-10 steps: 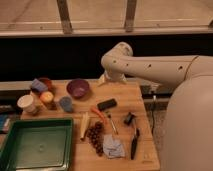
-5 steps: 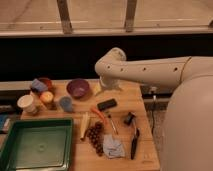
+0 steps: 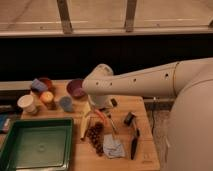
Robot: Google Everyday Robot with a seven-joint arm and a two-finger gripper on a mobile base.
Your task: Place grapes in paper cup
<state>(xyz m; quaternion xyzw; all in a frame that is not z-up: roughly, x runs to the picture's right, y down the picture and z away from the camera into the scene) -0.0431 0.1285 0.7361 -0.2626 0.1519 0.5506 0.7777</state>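
Jaws, camera view: spread wide and empty, pinching nothing.
Gripper [image 3: 102, 105]: tucked under the rounded end of the white arm [image 3: 135, 85], hanging over the middle of the wooden board [image 3: 145, 152], just behind the grapes and apart from them.
Grapes [image 3: 95, 138]: lying flat near the board's front edge, a dark reddish bunch running back to front; right of the green tray [image 3: 35, 145], just beside a pale yellow piece [image 3: 85, 122] on one side and a crumpled bluish cloth [image 3: 114, 148] on the other, with an orange stick [image 3: 101, 116] close behind.
Paper cup [image 3: 26, 103]: upright at the board's far left, mouth up, well apart from the grapes; orange-yellow cup [image 3: 47, 98] and grey-blue cup [image 3: 65, 103] standing between.
Handling, as judged: probably light; knobbly and rounded all over, so prone to slipping out of a shallow pinch; possibly somewhat floppy along its length, hard to tell from here.
Where to take hold: across the narrow width at mid-length, one finger down each long side, deep enough to seat between the beads; ends best avoided, being thinner and likelier to swing.
Crowding: little room on either flank, so a straight descent, clear of cloth and yellow piece.
Delivery, as judged: end-first into the cream cup, not its coloured neighbours.
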